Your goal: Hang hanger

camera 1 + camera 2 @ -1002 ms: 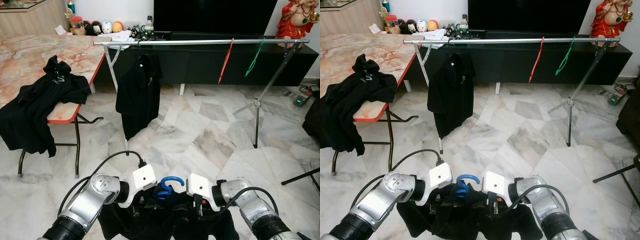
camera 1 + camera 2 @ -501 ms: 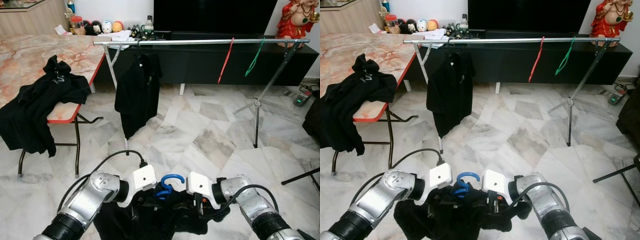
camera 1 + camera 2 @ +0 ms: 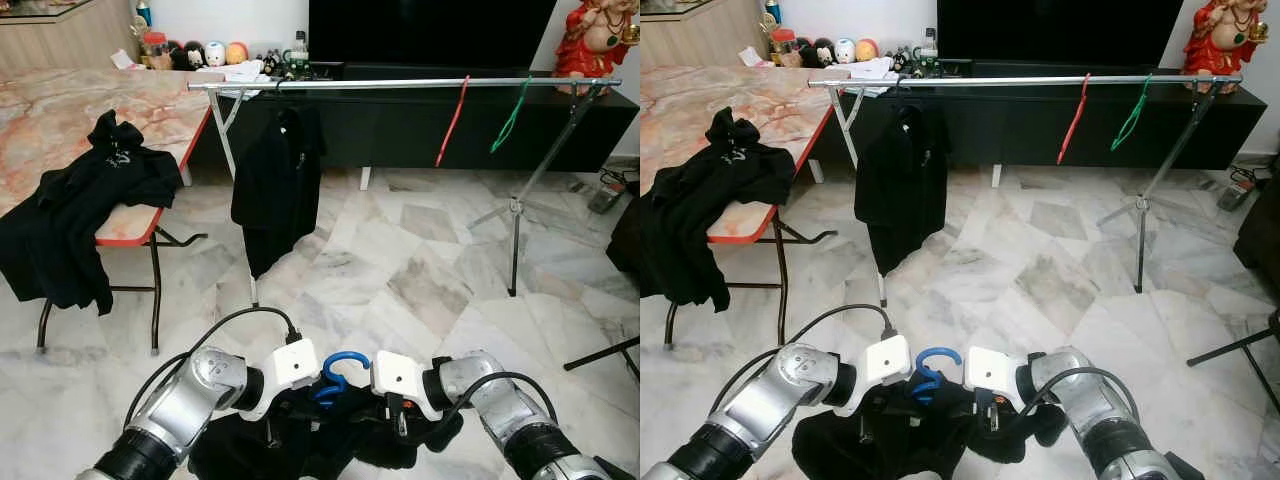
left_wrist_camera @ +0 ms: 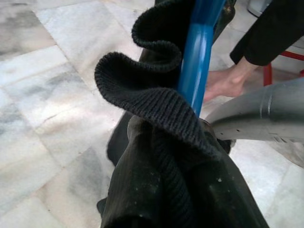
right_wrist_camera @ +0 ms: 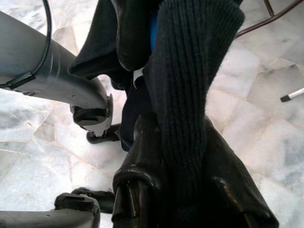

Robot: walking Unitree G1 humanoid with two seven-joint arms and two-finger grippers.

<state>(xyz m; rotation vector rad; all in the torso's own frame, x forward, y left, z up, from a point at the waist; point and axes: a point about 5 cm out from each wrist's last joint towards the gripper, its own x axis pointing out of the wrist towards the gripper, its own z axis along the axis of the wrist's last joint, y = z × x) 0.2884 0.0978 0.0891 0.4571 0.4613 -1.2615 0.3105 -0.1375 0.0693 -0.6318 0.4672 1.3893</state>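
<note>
Closest to you, both arms were drawn in low before the robot's body, bunching a black knit garment (image 3: 330,440) between them above the marble floor (image 3: 420,270). The blue hanger (image 3: 335,375) stood up out of that bundle, its hook rising between the two white wrist housings. Your left gripper (image 4: 156,142) was buried in the fabric; in the left wrist view the ribbed hem folded over the blue hanger arm, and you could not tell whether the fingers were spread or pressed together. Your right gripper (image 5: 166,156) was wrapped the same way, with a ribbed sleeve draped over a dark finger (image 5: 142,161), and you could not tell its state either. The left wrist view also caught a person's bare foot (image 4: 223,83) on the tiles beside a red frame.

Farther out, on your left, a marble-topped table (image 3: 70,110) with a red edge carried a black hoodie (image 3: 85,205) spilling over its side. Beyond the open floor stood a metal clothes rail (image 3: 400,84) on tripod legs. A black shirt (image 3: 275,190) hung near its left end, and a red hanger (image 3: 451,122) and a green hanger (image 3: 509,116) hung toward its right end, close together. Behind the rail sat a long black TV cabinet (image 3: 420,120), with small figurines (image 3: 200,53) at its left end and a red statue (image 3: 595,35) at its right.
</note>
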